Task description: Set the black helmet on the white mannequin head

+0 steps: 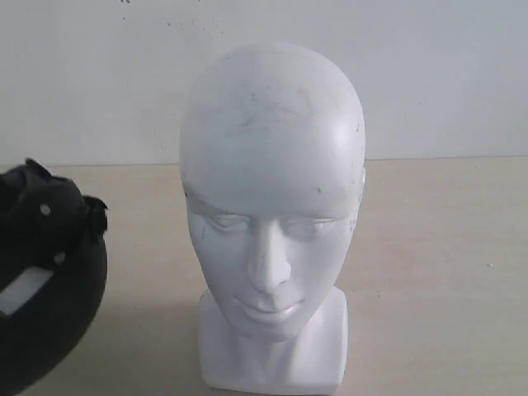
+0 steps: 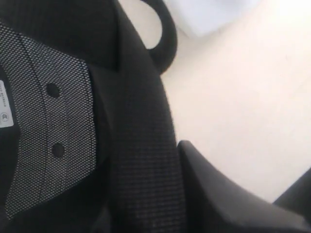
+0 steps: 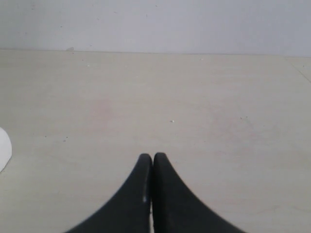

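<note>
Black helmet lies apart from white mannequin head.

- One head, white.
- One helmet, black.
- One mesh pad inside the helmet, as far as the left wrist view shows.
- Two round studs on that pad.
- One white label, cut off by the edge of the view.
- Four gripper fingers in all: two in the right wrist view, and two in the left wrist view.
- One table.
- One wall.
</note>
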You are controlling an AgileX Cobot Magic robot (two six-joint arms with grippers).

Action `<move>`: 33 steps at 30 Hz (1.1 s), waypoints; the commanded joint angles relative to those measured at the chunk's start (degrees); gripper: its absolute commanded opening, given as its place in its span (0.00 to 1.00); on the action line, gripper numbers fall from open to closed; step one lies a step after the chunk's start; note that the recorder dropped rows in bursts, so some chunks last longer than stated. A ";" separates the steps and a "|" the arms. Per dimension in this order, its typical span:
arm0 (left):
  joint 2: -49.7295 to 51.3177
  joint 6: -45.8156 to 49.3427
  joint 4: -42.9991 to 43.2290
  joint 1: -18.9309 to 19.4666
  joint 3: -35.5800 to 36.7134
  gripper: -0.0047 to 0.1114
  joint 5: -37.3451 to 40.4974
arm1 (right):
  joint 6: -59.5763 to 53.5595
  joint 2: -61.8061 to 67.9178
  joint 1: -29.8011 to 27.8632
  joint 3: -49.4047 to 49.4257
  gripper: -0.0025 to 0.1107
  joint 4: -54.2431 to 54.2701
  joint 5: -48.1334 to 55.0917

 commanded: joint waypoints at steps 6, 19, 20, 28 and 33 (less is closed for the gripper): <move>-12.15 -7.18 1.30 -0.13 -14.24 0.08 0.27 | -0.04 -0.26 -0.03 -0.04 0.02 -0.28 -0.19; -15.18 -3.85 -22.36 -0.13 -29.43 0.08 -8.85 | -0.04 -0.26 -0.03 -0.04 0.02 -0.28 -0.19; -15.18 2.31 -32.48 -0.13 -29.53 0.08 -9.85 | -0.04 -0.26 -0.03 -0.04 0.02 -0.28 -0.19; -11.12 26.47 -84.68 -0.13 -29.68 0.08 -12.51 | -0.04 -0.26 0.07 -0.04 0.02 -0.29 -0.19; -4.82 18.79 -87.04 -0.13 -30.75 0.08 -12.64 | -0.04 -0.26 0.64 -0.04 0.02 -0.29 -0.19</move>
